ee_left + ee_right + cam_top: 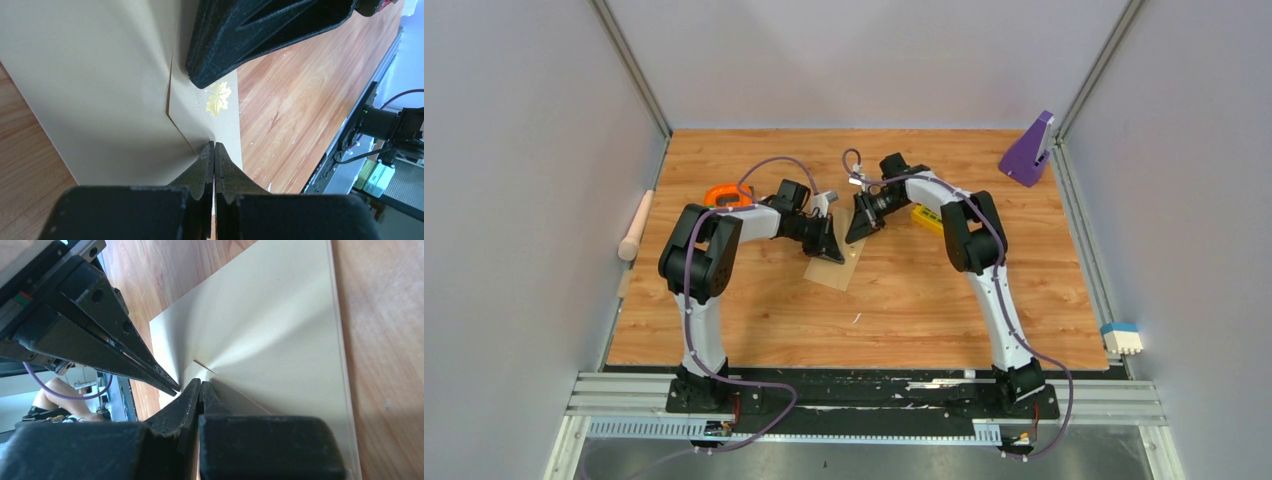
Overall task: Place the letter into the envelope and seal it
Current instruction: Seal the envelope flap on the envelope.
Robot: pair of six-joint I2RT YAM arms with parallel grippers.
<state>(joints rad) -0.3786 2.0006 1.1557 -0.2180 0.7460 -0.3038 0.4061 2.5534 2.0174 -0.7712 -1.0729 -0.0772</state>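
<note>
A flat tan-brown kraft paper envelope (pixel 832 272) is seen lying on the light wooden table (pixel 944 300), near its middle, with both arms bent in over it. The left gripper (pixel 214 150) is shown with its two black fingers pressed fully together, nothing between them, their tips set down on the envelope at the crease where the pointed flap meets the body. The right gripper (pixel 200 385) is likewise closed tight on nothing, its tips resting on the paper just beside the left ones. A small gold maple-leaf sticker (pixel 219 98) is visible on the envelope between the two tools. The thin white letter is not seen in any view; it is judged to be already inside, though this cannot be confirmed. The flap appears folded down, so the sealing step is judged to be in hand. For the next move, firm downward pressure along the flap edge is called for, with the envelope kept from sliding on the smooth wood.
</note>
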